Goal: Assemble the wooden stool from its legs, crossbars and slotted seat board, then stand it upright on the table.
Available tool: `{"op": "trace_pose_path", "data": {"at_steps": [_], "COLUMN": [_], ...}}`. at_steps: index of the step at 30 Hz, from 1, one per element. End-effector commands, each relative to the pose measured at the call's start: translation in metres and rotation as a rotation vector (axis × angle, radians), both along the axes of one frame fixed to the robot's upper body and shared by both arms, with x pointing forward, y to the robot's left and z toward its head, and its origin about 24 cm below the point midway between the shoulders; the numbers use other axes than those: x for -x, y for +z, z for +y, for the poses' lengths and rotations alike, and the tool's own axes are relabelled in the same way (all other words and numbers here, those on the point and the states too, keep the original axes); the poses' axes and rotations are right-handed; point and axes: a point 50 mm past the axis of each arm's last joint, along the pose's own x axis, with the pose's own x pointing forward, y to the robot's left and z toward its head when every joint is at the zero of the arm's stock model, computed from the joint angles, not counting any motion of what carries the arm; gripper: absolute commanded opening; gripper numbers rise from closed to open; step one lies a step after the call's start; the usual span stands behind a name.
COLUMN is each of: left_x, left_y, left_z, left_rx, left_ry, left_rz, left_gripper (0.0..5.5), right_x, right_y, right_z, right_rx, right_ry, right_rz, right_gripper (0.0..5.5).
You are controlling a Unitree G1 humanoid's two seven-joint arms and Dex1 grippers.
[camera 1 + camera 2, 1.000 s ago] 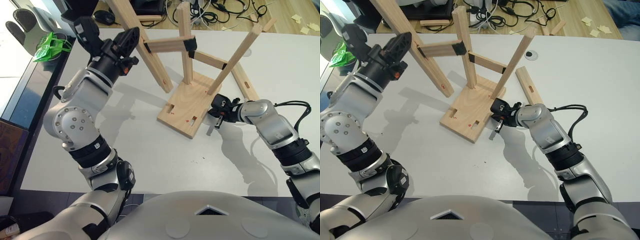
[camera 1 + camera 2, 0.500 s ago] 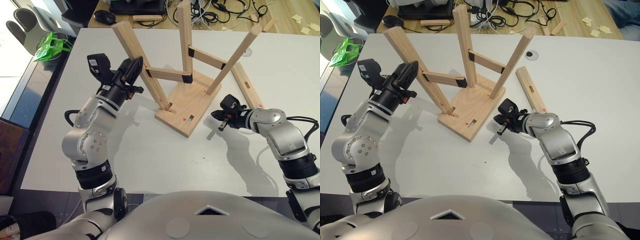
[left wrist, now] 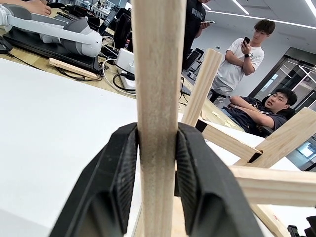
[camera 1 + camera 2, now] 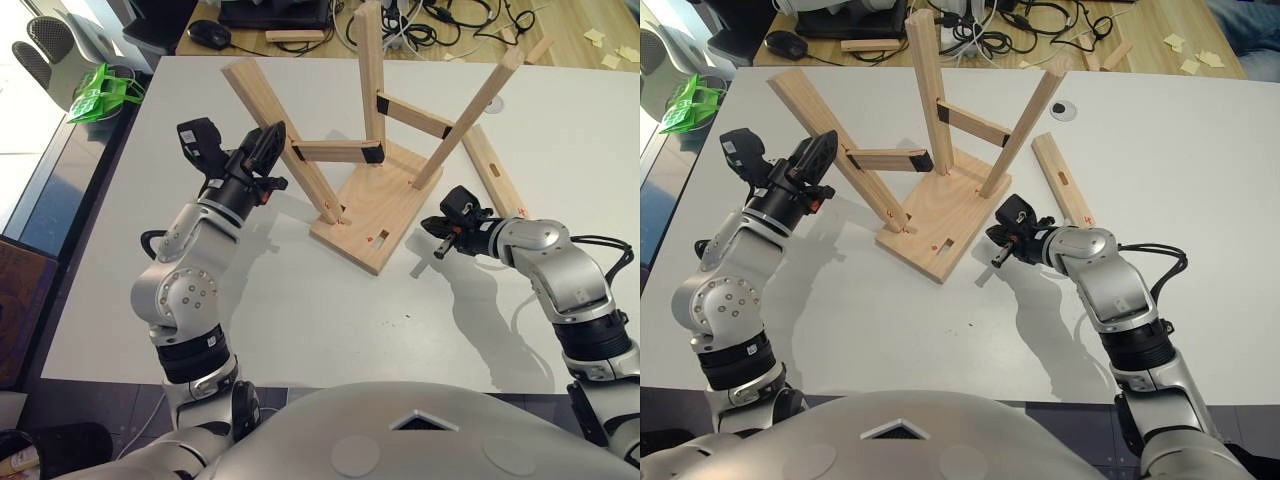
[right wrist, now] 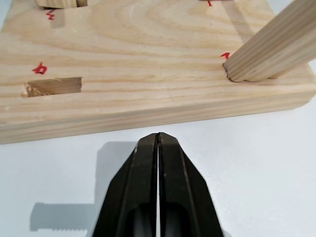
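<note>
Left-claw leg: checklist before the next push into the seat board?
1. Left claw shut on held leg: ok.
2. Held leg's foot at its slot in the seat board; fully seated: cannot tell.
3. Held leg's crossbar meets middle leg: not ok; its far end is free.
4. Right claw shut, empty, off the board: ok.
5. All four legs fitted: not ok; loose leg lies on the table beside the board, and one empty slot remains.

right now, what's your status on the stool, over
Left gripper shut on slanted leg, its foot at a seat board slot. Right gripper shut, empty, beside the board. One slot open; loose wooden piece flat on table.
</note>
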Motion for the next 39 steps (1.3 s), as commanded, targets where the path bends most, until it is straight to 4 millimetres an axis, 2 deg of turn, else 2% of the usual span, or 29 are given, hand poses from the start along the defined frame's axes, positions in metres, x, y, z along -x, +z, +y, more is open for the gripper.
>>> {"op": "trace_pose_path", "data": {"at_steps": [1, 9, 15, 24, 28, 32, 39], "left_x": [0.0, -0.002, -0.007, -0.007, -0.008, -0.003, 0.014], "left_y": [-0.011, -0.02, -0.01, -0.011, -0.007, -0.005, -0.018], "left_z": [-0.008, -0.027, -0.025, -0.028, -0.027, -0.033, -0.04], "left_rx": [-0.014, -0.081, -0.076, -0.078, -0.114, -0.139, -0.234], "left_ry": [0.01, 0.036, 0.094, 0.149, 0.172, 0.135, 0.026], "left_rz": [0.049, 0.012, -0.052, -0.017, -0.052, -0.1, -0.159], "left_gripper": [1.04, 1.04, 1.04, 1.04, 1.04, 1.04, 1.04], "right_x": [0.0, 0.0, 0.002, 0.002, 0.003, 0.004, 0.003], "right_y": [0.002, 0.003, 0.001, -0.004, -0.006, -0.009, -0.009], "right_z": [0.002, 0.003, 0.005, 0.003, 0.003, 0.001, 0.001], "right_rx": [-0.019, -0.03, -0.029, -0.005, 0.001, 0.008, 0.003], "right_ry": [0.001, 0.005, 0.015, 0.025, 0.031, 0.032, 0.033], "right_rz": [-0.013, -0.017, -0.017, -0.031, -0.036, -0.036, -0.037], "right_gripper": [0.0, 0.0, 0.0, 0.0, 0.0, 0.0, 0.0]}}
